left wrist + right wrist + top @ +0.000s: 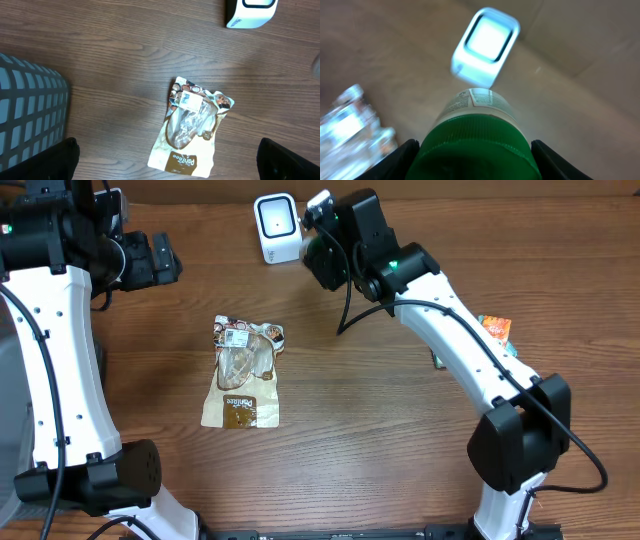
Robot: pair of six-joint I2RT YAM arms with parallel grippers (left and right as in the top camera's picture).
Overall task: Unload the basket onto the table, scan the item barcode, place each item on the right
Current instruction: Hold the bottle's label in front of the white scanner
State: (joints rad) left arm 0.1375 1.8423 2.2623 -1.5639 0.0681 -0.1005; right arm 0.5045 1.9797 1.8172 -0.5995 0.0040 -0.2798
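While the right end effector (476,162) grips a green-capped bottle (475,120) by its sides, the white scanner (277,227) stands just beside it at 9 o'clock. The left end effector (170,160) is wide open and holds nothing. A snack pouch (192,125) lies flat on the table (380,430), at 7 o'clock from the scanner.

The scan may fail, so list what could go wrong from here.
1. The bottle points end-on at the scanner, so its label may never face the window.
2. The right end effector grips at the green cap only; the bottle could tilt or slip.
3. Its far end looks close to the scanner and might knock it.
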